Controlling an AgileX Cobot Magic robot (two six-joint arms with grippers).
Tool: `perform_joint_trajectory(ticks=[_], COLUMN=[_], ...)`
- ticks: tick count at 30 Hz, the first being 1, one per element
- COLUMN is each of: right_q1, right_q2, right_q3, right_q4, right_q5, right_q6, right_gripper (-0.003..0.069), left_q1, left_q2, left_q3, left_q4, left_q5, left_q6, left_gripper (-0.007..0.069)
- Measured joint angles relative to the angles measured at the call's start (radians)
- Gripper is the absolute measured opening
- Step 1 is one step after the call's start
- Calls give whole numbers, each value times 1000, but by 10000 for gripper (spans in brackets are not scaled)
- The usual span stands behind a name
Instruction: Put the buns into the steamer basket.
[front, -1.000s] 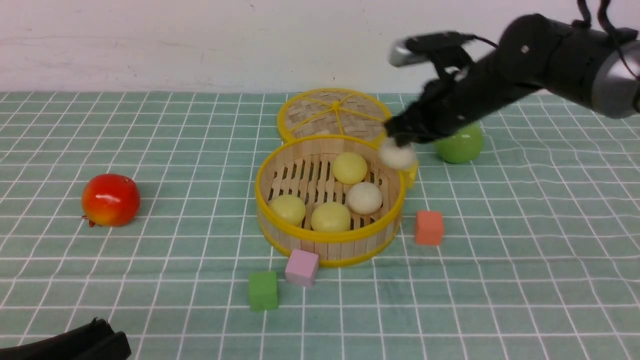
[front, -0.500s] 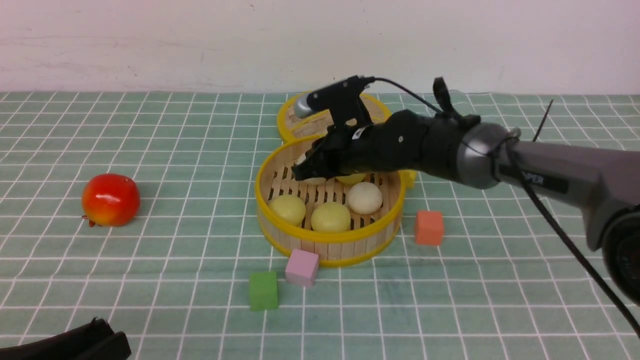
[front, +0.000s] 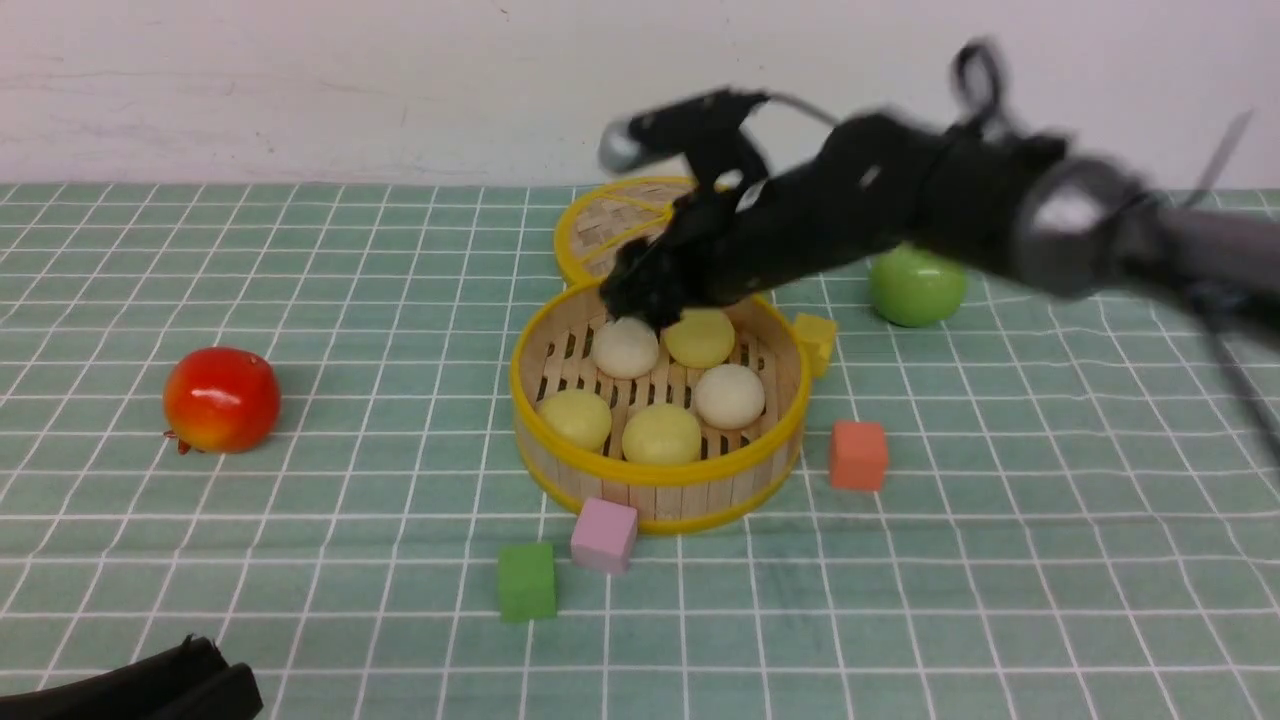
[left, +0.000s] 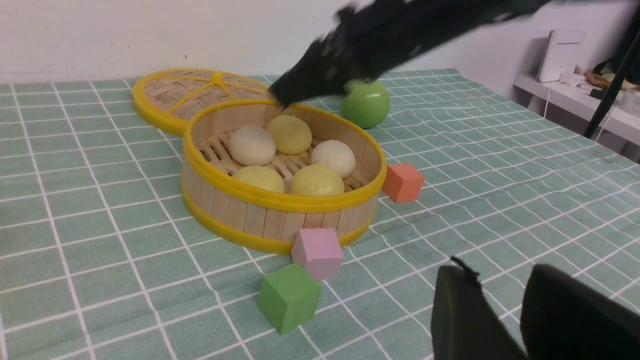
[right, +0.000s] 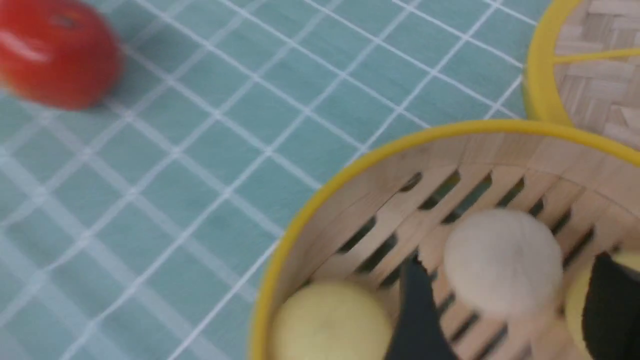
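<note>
The steamer basket (front: 655, 478) sits mid-table with several buns in it: three pale yellow ones (front: 661, 434) and two cream-white ones (front: 729, 396). My right gripper (front: 640, 300) hovers blurred just above the basket's far rim, over the far-left white bun (front: 625, 347). In the right wrist view its fingers (right: 415, 310) stand open on either side of that bun (right: 502, 262), which rests on the slats. My left gripper (left: 500, 272) is well above the table at the near left, fingers apart, nothing between them.
The woven lid (front: 625, 225) lies behind the basket. A green apple (front: 915, 288) is at the back right, a red fruit (front: 220, 400) at the left. Yellow (front: 815, 338), orange (front: 858, 455), pink (front: 604, 534) and green (front: 526, 580) cubes ring the basket.
My right gripper carried a white bun from the basket's right over it, lowered it inside, opened and let go. It now rises. The left arm is still.
</note>
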Motion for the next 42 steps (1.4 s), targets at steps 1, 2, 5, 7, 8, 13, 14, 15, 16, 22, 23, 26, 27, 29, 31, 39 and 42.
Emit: perform_joint_trajectory(ticks=[1, 2, 5, 7, 8, 13, 14, 15, 16, 22, 23, 26, 27, 29, 31, 39, 42], right_q1=[-19, -36, -53, -52, -51, -29, -26, -22, -22, -22, -22, -22, -22, -22, -22, -182, -273], right_q2=[-77, -131, -244, -296, -313, -444, -479, -530, -560, -734, -764, -810, -820, -838, -853, -1224, -1502], right_q3=[0, 0, 0, 1, 4, 89, 120, 167, 194, 319, 328, 333, 333, 334, 338, 742, 1095], right_q4=[-32, -76, -189, -231, -246, -283, -287, -292, -292, -296, -295, -295, -295, -296, -324, -439, -453], right_q5=[119, 227, 490, 613, 641, 697, 700, 703, 705, 715, 717, 718, 718, 718, 718, 502, 255], right_q6=[56, 105, 206, 247, 257, 335, 350, 365, 369, 375, 375, 375, 375, 375, 374, 378, 379], right_gripper=[363, 306, 159, 85, 52, -19, -19, -18, -16, -10, -10, -10, -9, -6, -6, -3, -3], left_q1=[0, 0, 0, 0, 0, 0, 0, 0, 0, 0, 0, 0, 0, 0, 0, 0, 0], left_q2=[0, 0, 0, 0, 0, 0, 0, 0, 0, 0, 0, 0, 0, 0, 0, 0, 0], left_q3=[0, 0, 0, 0, 0, 0, 0, 0, 0, 0, 0, 0, 0, 0, 0, 0, 0], left_q4=[0, 0, 0, 0, 0, 0, 0, 0, 0, 0, 0, 0, 0, 0, 0, 0, 0], left_q5=[0, 0, 0, 0, 0, 0, 0, 0, 0, 0, 0, 0, 0, 0, 0, 0, 0], left_q6=[0, 0, 0, 0, 0, 0, 0, 0, 0, 0, 0, 0, 0, 0, 0, 0, 0], left_gripper=[188, 191, 195, 196, 197, 201, 203, 204, 206, 213, 216, 217, 217, 217, 218, 228, 232])
